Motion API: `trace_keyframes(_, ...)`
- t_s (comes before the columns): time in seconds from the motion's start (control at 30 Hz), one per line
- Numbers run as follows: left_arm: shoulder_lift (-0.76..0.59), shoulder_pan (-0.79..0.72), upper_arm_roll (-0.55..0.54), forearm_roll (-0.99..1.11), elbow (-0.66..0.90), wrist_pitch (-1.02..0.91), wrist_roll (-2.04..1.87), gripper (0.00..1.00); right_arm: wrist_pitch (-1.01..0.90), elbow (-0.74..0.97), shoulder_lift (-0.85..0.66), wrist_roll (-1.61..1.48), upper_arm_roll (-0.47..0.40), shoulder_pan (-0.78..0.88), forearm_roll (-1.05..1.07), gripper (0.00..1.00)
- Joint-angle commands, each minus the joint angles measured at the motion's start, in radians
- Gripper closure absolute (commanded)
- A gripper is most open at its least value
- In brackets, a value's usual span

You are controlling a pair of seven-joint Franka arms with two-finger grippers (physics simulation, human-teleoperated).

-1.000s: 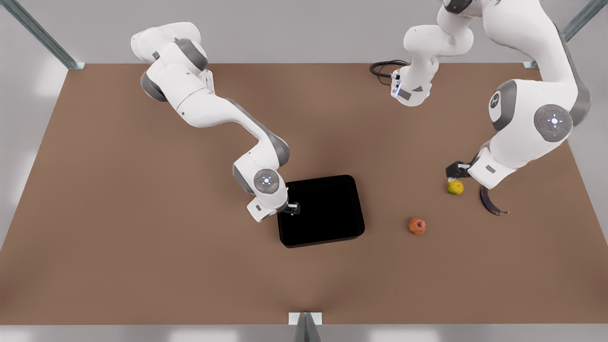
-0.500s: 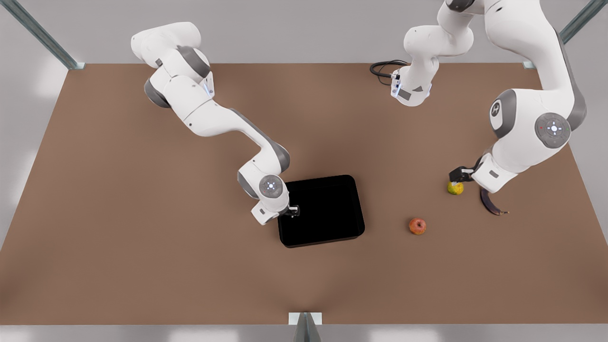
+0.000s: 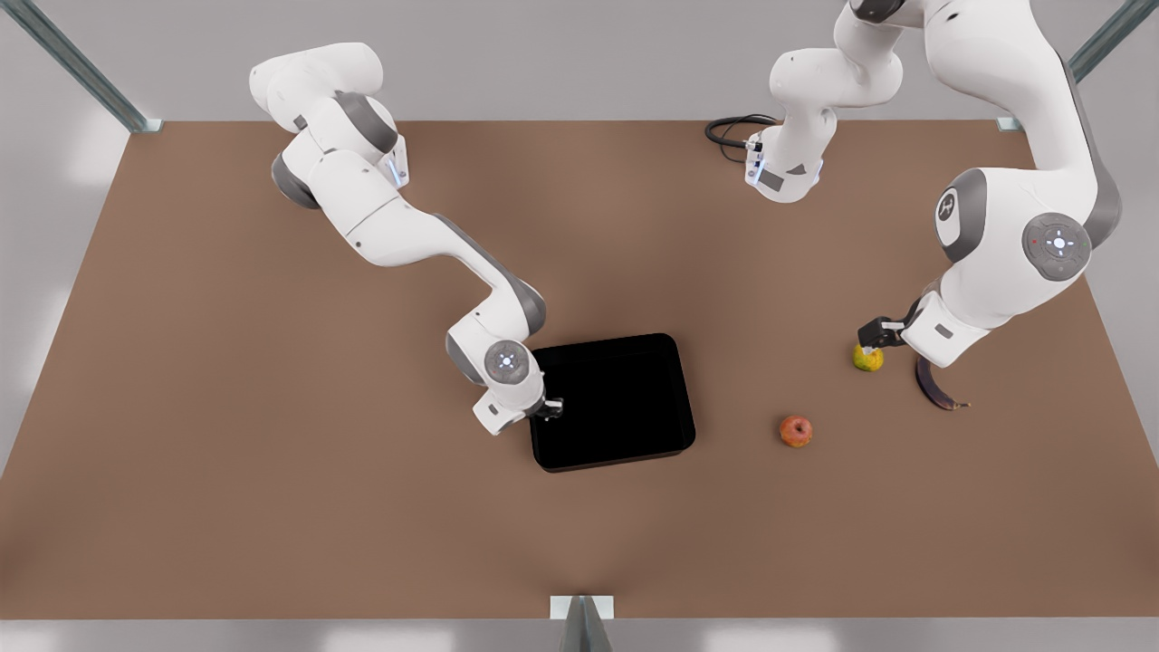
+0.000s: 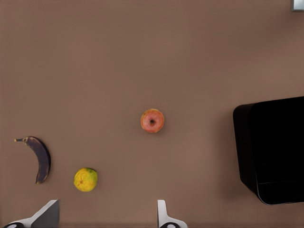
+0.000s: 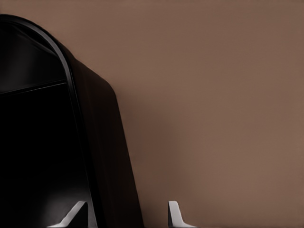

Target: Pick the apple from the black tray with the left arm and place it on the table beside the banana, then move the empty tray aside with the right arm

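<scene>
Right gripper point(image 3: 550, 409): fingers spread, straddling the black tray's point(image 3: 634, 398) rim at its 9 o'clock edge.
Left gripper point(image 3: 871, 333): fingers spread, above the yellow-green fruit point(image 3: 867, 358).
Apple point(image 3: 796, 431): on the table point(image 3: 226, 407), at 8 o'clock from the banana point(image 3: 935, 384).

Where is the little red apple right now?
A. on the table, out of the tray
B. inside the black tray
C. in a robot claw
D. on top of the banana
A. The apple sits on the bare table, apart from the empty tray, with no claw touching it.
</scene>
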Motion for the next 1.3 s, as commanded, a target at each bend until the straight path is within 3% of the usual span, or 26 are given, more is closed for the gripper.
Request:
trace_keyframes(0.0,-0.002,0.0,0.0,0.002,0.001,-0.005,-0.007,0.0,0.004,0.0,-0.002,-0.047,0.0,-0.001,0.001,0.37)
trace_keyframes(0.27,0.0,-0.001,-0.002,0.005,0.001,-0.005,-0.007,0.0,0.002,-0.002,0.0,-0.096,0.0,-0.007,0.006,0.77)
trace_keyframes(0.6,0.002,-0.003,-0.003,0.007,0.001,-0.005,-0.009,0.0,-0.01,0.001,-0.02,-0.094,0.008,-0.008,0.006,0.84)
trace_keyframes(0.77,0.002,-0.003,-0.003,0.007,0.001,-0.005,-0.009,0.0,-0.131,0.004,-0.109,-0.154,0.049,-0.039,0.009,0.85)
trace_keyframes(1.1,0.002,-0.005,-0.005,0.008,-0.001,-0.005,-0.022,0.0,-0.427,0.004,-0.23,-0.801,0.046,-0.313,0.147,0.85)
trace_keyframes(1.27,0.002,-0.006,-0.005,0.008,-0.001,-0.005,-0.022,0.0,-0.415,0.021,-0.227,-1.176,-0.079,-0.379,0.147,0.85)
